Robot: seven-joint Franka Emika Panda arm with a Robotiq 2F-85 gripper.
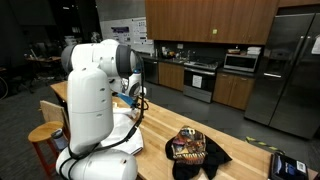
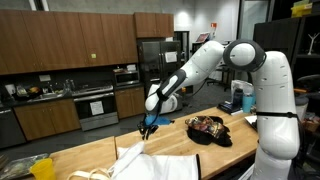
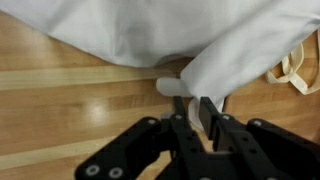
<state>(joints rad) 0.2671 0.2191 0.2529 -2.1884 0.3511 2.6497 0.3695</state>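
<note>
Gripper (image 3: 193,112): fingers still closing above the white cloth (image 3: 150,30), not holding it. The cloth drapes over the counter (image 3: 60,110) near its edge. Dark bundle (image 2: 207,130): well apart, untouched.

Counted one white cloth (image 3: 130,30), bunched on the single wooden table (image 2: 190,152). Tallied one gripper (image 3: 193,103), with two fingers (image 3: 207,112) on it. Spotted one dark patterned bundle (image 2: 205,130) close to the table's long edge on the kitchen side. Logged one yellow item (image 2: 42,168) by that same edge. Picked out one blue box (image 1: 290,165) near the table's end and one blue-and-white jug (image 2: 238,97) by a corner. Beyond the edges, clocked one wooden stool (image 1: 42,135), one steel fridge (image 1: 290,70), one oven (image 1: 200,80), one microwave (image 1: 240,62).
</note>
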